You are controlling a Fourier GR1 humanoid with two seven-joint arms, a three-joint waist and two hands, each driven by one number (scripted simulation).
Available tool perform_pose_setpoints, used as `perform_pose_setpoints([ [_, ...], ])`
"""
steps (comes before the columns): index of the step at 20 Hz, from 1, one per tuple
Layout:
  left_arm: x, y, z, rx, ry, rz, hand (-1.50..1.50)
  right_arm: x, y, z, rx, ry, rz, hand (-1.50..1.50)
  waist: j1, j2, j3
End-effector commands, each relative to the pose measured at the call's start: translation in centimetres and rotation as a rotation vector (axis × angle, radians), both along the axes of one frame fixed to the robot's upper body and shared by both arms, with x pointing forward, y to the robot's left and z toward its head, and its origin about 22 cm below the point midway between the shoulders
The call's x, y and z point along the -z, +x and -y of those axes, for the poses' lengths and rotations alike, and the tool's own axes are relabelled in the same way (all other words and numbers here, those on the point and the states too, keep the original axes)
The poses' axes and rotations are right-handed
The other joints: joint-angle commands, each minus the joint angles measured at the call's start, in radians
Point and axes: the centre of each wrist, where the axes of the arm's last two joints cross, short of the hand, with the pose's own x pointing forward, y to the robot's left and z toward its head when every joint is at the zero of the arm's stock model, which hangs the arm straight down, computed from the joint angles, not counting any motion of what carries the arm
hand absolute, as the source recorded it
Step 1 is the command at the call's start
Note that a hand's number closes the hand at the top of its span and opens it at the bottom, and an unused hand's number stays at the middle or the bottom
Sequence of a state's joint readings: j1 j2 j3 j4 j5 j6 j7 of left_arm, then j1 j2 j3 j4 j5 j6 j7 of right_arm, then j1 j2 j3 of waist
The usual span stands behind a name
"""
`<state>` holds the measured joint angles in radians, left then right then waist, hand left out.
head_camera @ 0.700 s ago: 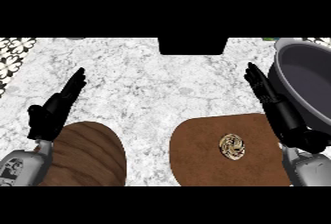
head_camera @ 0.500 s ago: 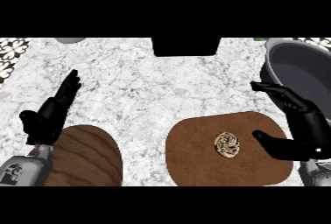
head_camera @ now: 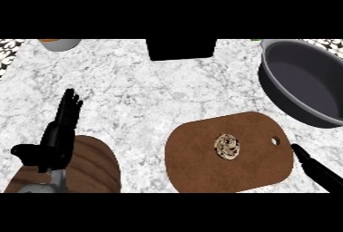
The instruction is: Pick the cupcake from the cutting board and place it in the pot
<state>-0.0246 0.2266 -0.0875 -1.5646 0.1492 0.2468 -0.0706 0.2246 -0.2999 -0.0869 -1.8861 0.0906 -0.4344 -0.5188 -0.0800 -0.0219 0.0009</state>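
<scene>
Head view, looking steeply down, shows the white-and-grey marbled counter (head_camera: 154,90) filling most of what I see, with a patterned strip of black and white at its far corners. A dark block (head_camera: 181,49) sits at the far edge in the middle, and a small pale bowl with an orange rim (head_camera: 59,43) peeks in at the far left. The big grey pot (head_camera: 305,81) stands at the far right, its mouth open toward me. Nearer me lies the brown cutting board (head_camera: 227,154), rounded, with a small hole near its right edge, and the cupcake (head_camera: 227,146) sits on it a little right of centre, well apart from the pot. At the lower left a darker round wooden piece (head_camera: 90,165) lies on the counter. My left hand (head_camera: 55,140) stands over that wooden piece's far-left side, fingers straight and pressed together pointing away from me, thumb out to the left, holding nothing. Of my right hand (head_camera: 315,168) only a dark finger or two shows at the lower right, just beside the board's right edge; it touches neither the cupcake nor the pot, and I cannot tell how the fingers are set.
</scene>
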Motion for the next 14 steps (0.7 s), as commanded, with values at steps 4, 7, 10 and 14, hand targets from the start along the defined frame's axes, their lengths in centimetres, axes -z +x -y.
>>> perform_pose_setpoints([
  [4,1.9,-1.7,2.1,0.018,-0.032,0.034,0.0,1.5,-8.9,-4.7,0.038,-0.09,0.165,-1.5,0.044,0.014,-0.001],
  [7,1.1,-0.9,3.2,0.045,-0.024,0.052,0.0,2.1,-11.2,-6.0,0.062,-0.157,-0.004,-1.5,0.058,0.019,-0.002],
  [10,0.1,-1.1,2.8,0.047,-0.038,0.045,0.0,2.6,-13.8,-5.6,0.12,-0.254,-0.211,-1.5,0.063,0.022,-0.004],
  [14,-0.4,-0.6,3.3,0.084,-0.019,0.07,0.0,2.8,-15.2,-4.8,0.122,-0.374,-0.485,-1.5,0.09,0.035,-0.006],
])
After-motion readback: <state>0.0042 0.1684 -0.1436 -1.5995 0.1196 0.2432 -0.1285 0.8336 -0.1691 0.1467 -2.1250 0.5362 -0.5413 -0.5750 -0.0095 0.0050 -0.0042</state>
